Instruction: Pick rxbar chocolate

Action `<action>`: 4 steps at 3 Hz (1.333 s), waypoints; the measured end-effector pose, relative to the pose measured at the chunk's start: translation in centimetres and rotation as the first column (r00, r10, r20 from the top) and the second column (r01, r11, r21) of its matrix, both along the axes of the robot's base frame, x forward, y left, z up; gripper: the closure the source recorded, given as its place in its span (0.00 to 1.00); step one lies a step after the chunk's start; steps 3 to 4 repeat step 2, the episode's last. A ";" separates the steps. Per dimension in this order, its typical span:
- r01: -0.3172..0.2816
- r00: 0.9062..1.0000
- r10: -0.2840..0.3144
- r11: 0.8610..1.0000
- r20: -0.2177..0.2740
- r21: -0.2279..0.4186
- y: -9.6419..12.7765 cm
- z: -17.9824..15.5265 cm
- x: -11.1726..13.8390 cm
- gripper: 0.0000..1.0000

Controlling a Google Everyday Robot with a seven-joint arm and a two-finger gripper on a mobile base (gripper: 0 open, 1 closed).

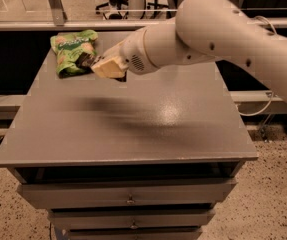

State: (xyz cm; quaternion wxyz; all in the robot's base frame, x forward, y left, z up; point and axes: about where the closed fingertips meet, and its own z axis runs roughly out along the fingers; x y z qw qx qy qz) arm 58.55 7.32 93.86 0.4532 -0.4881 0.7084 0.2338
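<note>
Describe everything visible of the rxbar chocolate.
Only the dark ends of the rxbar chocolate show, sticking out to the left and at the lower right of the beige pincer that grips it. It looks flat and black; no lettering can be read. It is held above the grey table, near the far left corner, overlapping the right edge of the green snack bag; contact with the bag cannot be told.
</note>
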 end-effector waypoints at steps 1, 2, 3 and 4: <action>0.043 0.999 -0.044 0.996 0.017 0.075 -3.1 2.1 0.6 1.00; 0.049 0.999 -0.051 0.996 0.017 0.081 -3.5 2.3 0.6 1.00; 0.049 0.999 -0.051 0.996 0.017 0.081 -3.5 2.3 0.6 1.00; 0.049 0.999 -0.051 0.996 0.017 0.081 -3.5 2.3 0.6 1.00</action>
